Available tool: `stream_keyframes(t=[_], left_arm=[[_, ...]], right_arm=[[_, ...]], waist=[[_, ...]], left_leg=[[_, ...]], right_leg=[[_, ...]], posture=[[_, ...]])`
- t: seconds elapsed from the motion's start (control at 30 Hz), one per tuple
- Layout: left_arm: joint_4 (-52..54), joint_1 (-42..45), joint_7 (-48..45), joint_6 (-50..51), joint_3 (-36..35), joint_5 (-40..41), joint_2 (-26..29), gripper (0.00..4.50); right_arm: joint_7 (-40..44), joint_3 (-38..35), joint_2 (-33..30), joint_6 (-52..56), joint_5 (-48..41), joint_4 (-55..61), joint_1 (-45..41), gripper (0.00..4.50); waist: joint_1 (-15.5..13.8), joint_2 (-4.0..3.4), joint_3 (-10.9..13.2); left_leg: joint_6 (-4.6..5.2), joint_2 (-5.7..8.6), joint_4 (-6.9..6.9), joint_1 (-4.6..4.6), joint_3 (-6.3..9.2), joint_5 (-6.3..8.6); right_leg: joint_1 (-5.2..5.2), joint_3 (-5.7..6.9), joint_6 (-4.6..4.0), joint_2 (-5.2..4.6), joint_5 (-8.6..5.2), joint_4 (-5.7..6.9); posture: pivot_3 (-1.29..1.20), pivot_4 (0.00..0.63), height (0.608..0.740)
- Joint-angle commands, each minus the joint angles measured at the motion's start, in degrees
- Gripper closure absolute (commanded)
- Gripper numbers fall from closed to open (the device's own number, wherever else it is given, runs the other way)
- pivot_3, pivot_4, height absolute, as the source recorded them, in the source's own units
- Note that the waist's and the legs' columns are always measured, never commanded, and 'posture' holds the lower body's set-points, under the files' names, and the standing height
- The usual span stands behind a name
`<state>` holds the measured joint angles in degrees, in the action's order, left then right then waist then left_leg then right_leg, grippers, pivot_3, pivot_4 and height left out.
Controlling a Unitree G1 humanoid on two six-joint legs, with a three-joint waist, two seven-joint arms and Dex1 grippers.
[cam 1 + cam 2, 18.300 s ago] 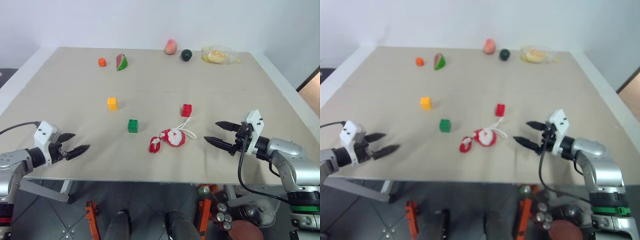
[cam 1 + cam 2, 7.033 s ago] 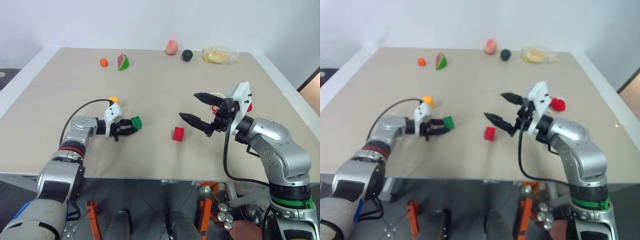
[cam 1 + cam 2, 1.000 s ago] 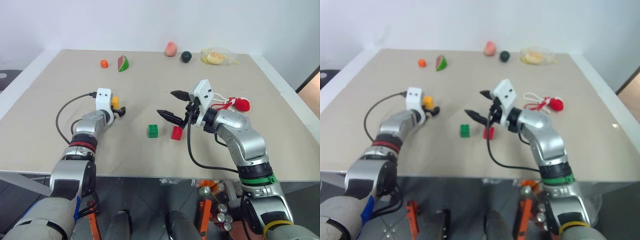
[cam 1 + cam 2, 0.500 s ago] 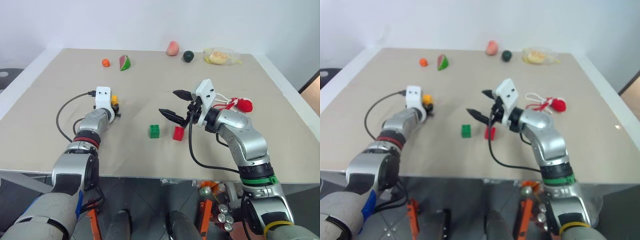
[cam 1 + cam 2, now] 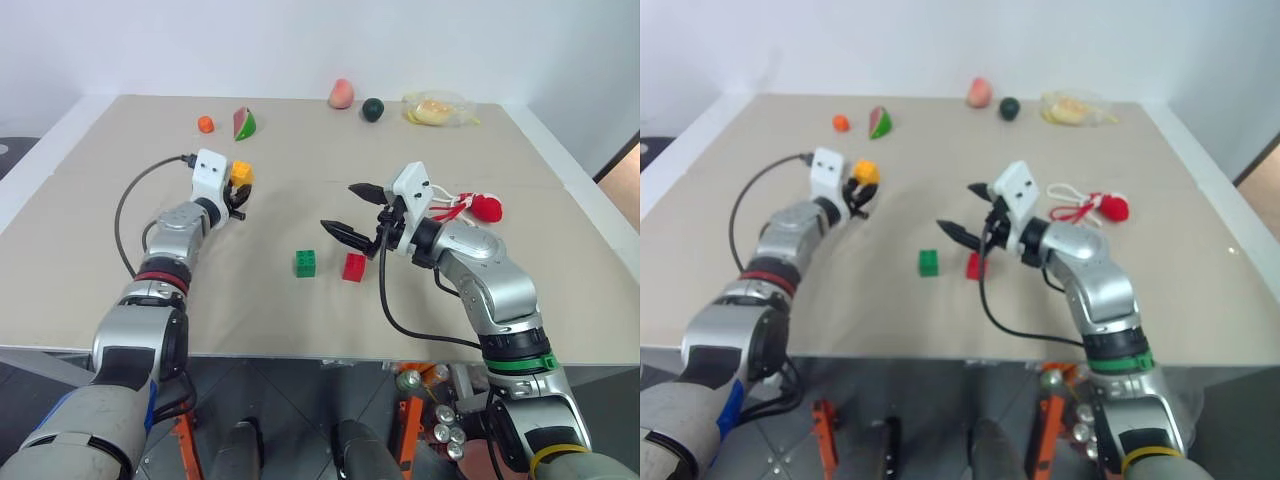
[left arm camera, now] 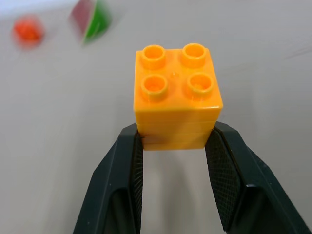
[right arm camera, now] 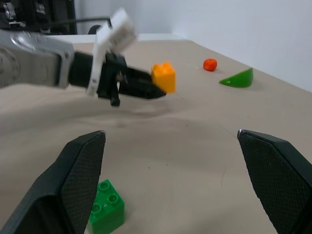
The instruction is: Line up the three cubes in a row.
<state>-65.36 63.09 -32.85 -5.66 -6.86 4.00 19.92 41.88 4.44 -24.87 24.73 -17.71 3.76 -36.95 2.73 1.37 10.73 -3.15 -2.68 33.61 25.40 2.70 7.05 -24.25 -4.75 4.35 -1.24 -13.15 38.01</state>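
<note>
Yellow cube (image 6: 176, 95): we pinch it in our left gripper (image 5: 238, 196), clear of the table (image 5: 140, 250).
Right gripper (image 5: 348, 210): we hold it wide open above the green cube (image 5: 306, 263) and red cube (image 5: 354, 267).

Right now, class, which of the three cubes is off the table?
The yellow cube, clamped in the left tool. The green cube and red cube sit side by side on the table.

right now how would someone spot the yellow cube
Start at the beige table, then find the left arm over its left half. The yellow cube is pinched at the tips of the left fingers, lifted off the surface. The green cube and red cube both sit on the table.
</note>
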Motion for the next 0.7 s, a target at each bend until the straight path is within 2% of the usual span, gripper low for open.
stream_keyframes(t=[0.03,0.27,0.43,0.7], left_arm=[[2.70,-1.98,-17.24,-5.48,-0.05,2.55,4.50,3.23],[1.61,-6.34,-44.59,-12.41,2.29,3.01,11.97,3.23],[-0.66,-5.88,-50.74,-13.24,2.51,2.93,11.62,3.23],[-3.52,-5.20,-53.80,-15.43,5.31,-0.17,9.80,3.23]], right_arm=[[-0.07,-2.11,-1.16,-0.25,-0.54,2.59,-0.43,0.00],[-0.69,-4.21,-3.03,1.39,-1.58,5.25,1.33,0.00],[-1.64,-5.73,-4.01,3.57,-2.40,7.97,3.14,0.00],[-2.75,-7.28,-6.19,6.84,-3.67,12.61,5.87,0.00]], waist=[[0.10,-0.01,0.00],[-0.07,0.00,0.00],[-0.16,0.00,0.00],[-0.06,0.00,0.00]], left_leg=[[0.00,0.00,-0.04,0.00,-0.01,0.00],[0.00,-0.05,-0.12,0.01,0.00,0.01],[0.00,-0.04,0.01,0.10,0.01,0.00],[0.02,-0.06,0.07,0.10,0.02,-0.01]], right_leg=[[-0.02,0.00,-0.03,0.00,-0.03,0.00],[-0.06,0.02,-0.18,0.02,-0.13,0.01],[-0.03,0.06,-0.21,-0.03,-0.17,0.01],[-0.04,0.06,-0.30,0.00,-0.15,0.03]], posture=[[0.00,0.150,0.740],[0.00,0.150,0.740],[0.00,0.150,0.740],[0.00,0.150,0.740]])
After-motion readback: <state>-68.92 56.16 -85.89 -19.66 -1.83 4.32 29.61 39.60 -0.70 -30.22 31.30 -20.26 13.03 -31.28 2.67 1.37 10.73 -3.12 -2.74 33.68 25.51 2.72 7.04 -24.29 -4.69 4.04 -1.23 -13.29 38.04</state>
